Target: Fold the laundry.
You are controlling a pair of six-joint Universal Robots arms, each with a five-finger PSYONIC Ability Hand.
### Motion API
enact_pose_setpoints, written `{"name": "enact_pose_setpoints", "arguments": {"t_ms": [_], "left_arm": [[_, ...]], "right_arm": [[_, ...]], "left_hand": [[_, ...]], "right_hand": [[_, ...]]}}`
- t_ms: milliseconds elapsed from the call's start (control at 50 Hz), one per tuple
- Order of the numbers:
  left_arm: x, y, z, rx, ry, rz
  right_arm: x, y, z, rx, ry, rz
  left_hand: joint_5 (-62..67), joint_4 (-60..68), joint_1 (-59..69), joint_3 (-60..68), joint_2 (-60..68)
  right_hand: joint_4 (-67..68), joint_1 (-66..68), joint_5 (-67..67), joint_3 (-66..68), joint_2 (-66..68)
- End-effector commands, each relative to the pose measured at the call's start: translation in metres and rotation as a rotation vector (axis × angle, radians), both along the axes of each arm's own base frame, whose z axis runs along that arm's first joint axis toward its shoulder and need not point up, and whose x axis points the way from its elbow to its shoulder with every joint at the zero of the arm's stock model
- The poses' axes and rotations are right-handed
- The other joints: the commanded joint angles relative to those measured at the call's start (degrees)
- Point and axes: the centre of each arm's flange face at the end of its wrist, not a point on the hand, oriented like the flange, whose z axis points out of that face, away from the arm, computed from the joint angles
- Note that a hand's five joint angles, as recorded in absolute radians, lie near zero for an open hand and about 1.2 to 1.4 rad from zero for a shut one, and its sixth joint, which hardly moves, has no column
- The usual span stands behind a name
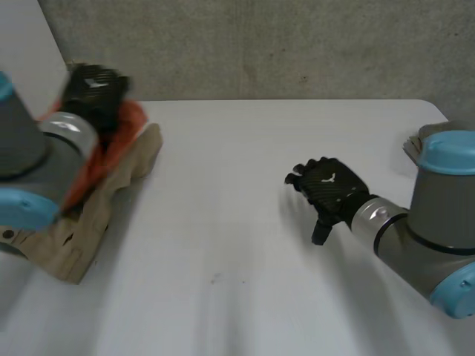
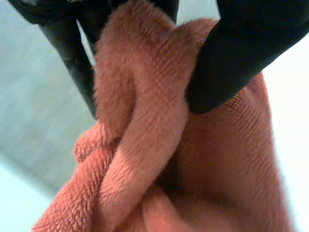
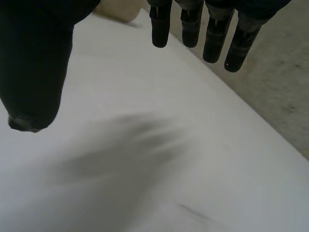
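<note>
An orange terry towel hangs from my raised left hand over a beige garment at the table's far left. My left hand is on the towel's upper part. In the left wrist view its thumb and fingers pinch a thick fold of the orange towel between them. My right hand hovers over the bare white table right of the middle, its fingers straight and its thumb apart, holding nothing.
The beige garment lies on the left part of the table. A folded grey-brown cloth lies at the table's right edge behind my right arm. A grey wall runs behind the table.
</note>
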Motion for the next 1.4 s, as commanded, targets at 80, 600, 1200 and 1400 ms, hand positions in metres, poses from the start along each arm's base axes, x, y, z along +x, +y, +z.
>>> {"name": "enact_pose_setpoints", "arguments": {"t_ms": [80, 600, 1200, 1400], "left_arm": [[-0.116, 0.144, -0.039, 0.214, 0.139, -0.448], [-0.063, 0.086, -0.034, 0.181, 0.161, -0.255], [0.049, 0.012, -0.114, 0.445, -0.312, -0.093], [0.037, 0.005, -0.101, 0.371, -0.302, -0.102]], "right_arm": [[-0.020, -0.016, 0.015, -0.057, -0.031, -0.080], [-0.031, -0.011, 0.016, 0.020, 0.017, -0.120], [0.033, 0.083, -0.044, 0.157, 0.000, 0.092], [0.027, 0.080, -0.038, 0.145, -0.008, 0.074]], "left_hand": [[14.0, 11.3, 15.2, 12.8, 11.9], [-54.9, -57.6, -53.8, -56.2, -57.1], [-31.1, -33.8, -29.9, -32.3, -33.2], [14.0, 11.3, 15.2, 12.8, 11.9]], "right_hand": [[-3.3, -1.5, -3.1, -2.3, -2.6], [-3.3, -1.5, -3.1, -2.3, -2.6], [-3.3, -1.5, -3.1, -2.3, -2.6], [-3.3, -1.5, -3.1, -2.3, -2.6]]}}
